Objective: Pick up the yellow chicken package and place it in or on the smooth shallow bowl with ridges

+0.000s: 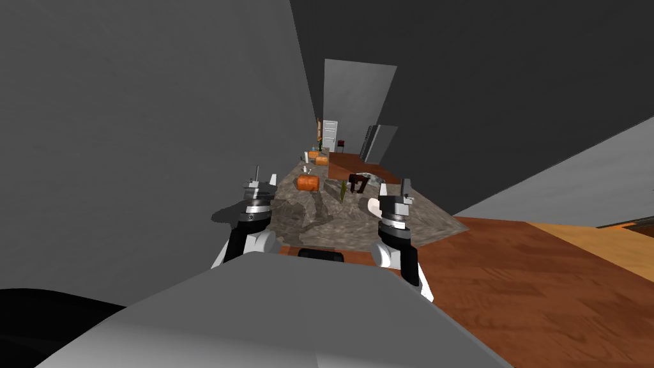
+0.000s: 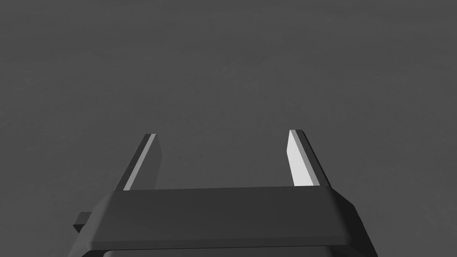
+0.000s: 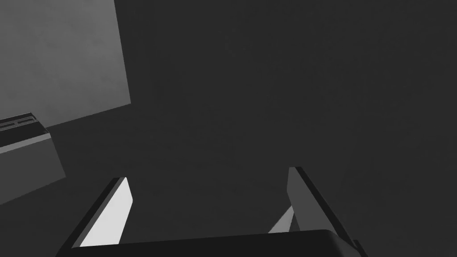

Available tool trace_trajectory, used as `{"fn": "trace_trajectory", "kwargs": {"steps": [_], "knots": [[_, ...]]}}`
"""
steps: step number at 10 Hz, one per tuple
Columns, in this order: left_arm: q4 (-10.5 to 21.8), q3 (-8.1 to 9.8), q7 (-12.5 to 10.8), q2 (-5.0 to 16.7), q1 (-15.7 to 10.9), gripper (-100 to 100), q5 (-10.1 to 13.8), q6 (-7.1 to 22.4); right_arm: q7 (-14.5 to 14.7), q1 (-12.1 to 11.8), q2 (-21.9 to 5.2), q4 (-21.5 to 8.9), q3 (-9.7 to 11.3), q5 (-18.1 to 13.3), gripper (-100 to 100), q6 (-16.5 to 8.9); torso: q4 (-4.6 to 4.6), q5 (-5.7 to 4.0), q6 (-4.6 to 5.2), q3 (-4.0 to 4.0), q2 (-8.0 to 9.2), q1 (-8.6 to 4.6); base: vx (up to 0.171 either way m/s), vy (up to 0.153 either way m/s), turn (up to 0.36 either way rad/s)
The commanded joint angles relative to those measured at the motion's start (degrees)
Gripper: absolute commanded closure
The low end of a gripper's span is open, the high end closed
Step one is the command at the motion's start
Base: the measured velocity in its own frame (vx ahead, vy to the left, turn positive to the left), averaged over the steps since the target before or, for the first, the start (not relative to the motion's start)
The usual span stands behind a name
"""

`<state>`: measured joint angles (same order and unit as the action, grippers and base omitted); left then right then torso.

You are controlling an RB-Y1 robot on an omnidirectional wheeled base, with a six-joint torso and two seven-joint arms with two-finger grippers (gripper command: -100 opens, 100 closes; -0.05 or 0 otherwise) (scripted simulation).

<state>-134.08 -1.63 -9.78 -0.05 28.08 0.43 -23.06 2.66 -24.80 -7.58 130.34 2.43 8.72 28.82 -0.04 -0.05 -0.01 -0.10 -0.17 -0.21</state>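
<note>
Left tool (image 2: 222, 133) and right tool (image 3: 209, 173) gape wide, both empty. The olive-yellow package (image 1: 307, 183), probably the chicken, lies ahead on the tabletop (image 1: 332, 220), between the arms.

On the mottled counter (image 1: 332, 220) the orange lump (image 1: 307, 183), dark red shape (image 1: 357, 183) and farther orange bits (image 1: 321, 160) are too small for us to identify; our right gripper (image 1: 395, 188) partly covers a pale curved shape (image 1: 373, 206).
</note>
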Motion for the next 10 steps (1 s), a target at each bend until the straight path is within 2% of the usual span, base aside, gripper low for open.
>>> {"fn": "trace_trajectory", "kwargs": {"steps": [1, 8, 9, 10], "knots": [[0.0, 0.00, 0.0, 0.0, 0.0, 0, 0.0, 0.0, -2.3, 1.2, -0.8, -1.4, 1.1, 1.1, -100, -0.5, 0.00, 0.00, 0.00, 0.00, 0.00, 0.00, 0.031, -0.045, 0.041], [0.0, 0.00, 0.0, 0.0, 0.0, 0, 0.0, 0.0, -13.4, 8.2, -2.9, -11.3, 6.5, 7.8, -100, -1.1, 0.01, 0.02, 0.00, 0.02, 0.03, 0.10, 0.027, -0.034, 0.057], [0.0, 0.00, 0.0, 0.0, 0.0, 0, 0.0, 0.0, -13.7, 8.2, -2.9, -11.4, 6.5, 7.8, -100, -1.1, 0.01, 0.02, 0.01, 0.02, 0.05, 0.10, 0.015, -0.021, 0.014], [0.0, 0.00, 0.0, 0.0, 0.0, 0, 0.0, 0.0, -15.5, 9.2, -3.1, -13.0, 7.3, 9.0, -100, -1.3, 0.01, 0.03, 0.02, 0.04, 0.08, 0.14, 0.012, -0.013, 0.024]]}}
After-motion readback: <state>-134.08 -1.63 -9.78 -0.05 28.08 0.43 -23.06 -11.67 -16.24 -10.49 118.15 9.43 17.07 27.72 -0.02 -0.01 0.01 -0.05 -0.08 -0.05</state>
